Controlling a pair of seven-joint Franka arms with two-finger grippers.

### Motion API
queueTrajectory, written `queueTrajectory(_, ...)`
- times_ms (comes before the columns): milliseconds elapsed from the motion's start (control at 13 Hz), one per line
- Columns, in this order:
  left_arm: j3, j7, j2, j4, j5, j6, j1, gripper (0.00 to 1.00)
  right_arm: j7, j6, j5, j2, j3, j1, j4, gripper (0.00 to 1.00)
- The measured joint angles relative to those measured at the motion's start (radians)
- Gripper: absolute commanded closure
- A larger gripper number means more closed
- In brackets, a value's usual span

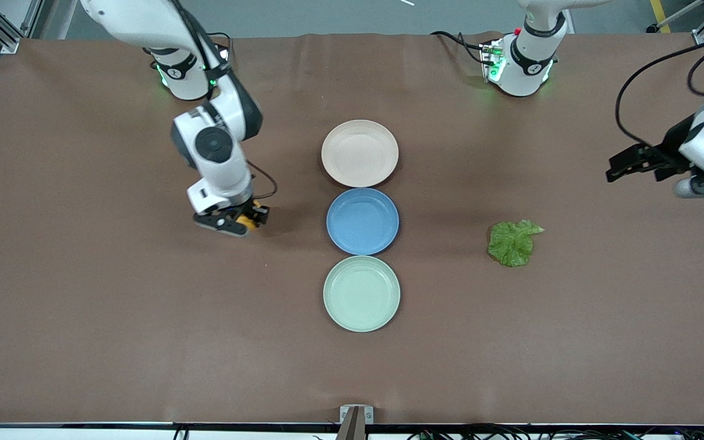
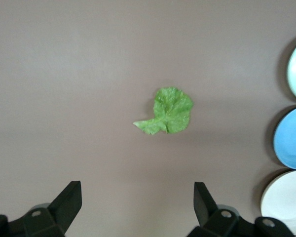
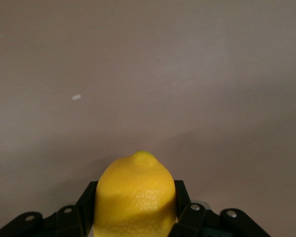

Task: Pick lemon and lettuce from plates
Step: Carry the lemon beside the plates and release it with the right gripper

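The lemon (image 1: 247,218) sits clamped between the fingers of the right gripper (image 1: 243,221), low over the brown table (image 1: 83,318) toward the right arm's end, level with the blue plate (image 1: 362,220) and well apart from it. In the right wrist view the lemon (image 3: 136,196) fills the space between the two black fingers (image 3: 185,217), its nub pointing away over bare cloth.

The lettuce (image 1: 514,242) lies flat on the table toward the left arm's end, off any plate, roughly level with the blue plate and well apart from it. From the left wrist view the lettuce (image 2: 168,111) lies alone on bare cloth, its pale stem end pointing away from the plates.

The left gripper (image 1: 618,168) hangs high near the table's edge at the left arm's end, its fingers (image 2: 66,200) spread wide with nothing between them.

Three plates run down the table's middle, nearly touching: beige-pink plate (image 1: 360,153) nearest the bases, the blue one between, mint green plate (image 1: 362,293) nearest the front camera. Wide bare cloth surrounds them toward every table edge.
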Motion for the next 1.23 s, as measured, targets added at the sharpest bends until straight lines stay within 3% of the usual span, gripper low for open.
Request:
queueTrajectory(231, 0.002, 0.000, 0.001, 0.083, 0.001, -0.038, 0.000, 0.00, -0.129, 0.006, 0.001, 0.000, 0.001, -0.093, -0.035, 1.00)
queueTrajectory(462, 0.003, 0.000, 0.011, 0.117, 0.003, -0.044, 0.000, 0.00, -0.150, 0.023, 0.001, 0.001, 0.003, -0.110, -0.049, 1.00)
queueTrajectory(923, -0.006, 0.000, 0.037, 0.142, 0.043, -0.047, -0.006, 0.00, -0.154, 0.093, 0.001, 0.031, 0.004, -0.118, -0.073, 1.00)
queueTrajectory(1231, -0.006, 0.000, 0.038, 0.142, 0.043, -0.056, -0.004, 0.00, -0.254, 0.138, 0.001, 0.063, 0.003, -0.195, -0.076, 0.99)
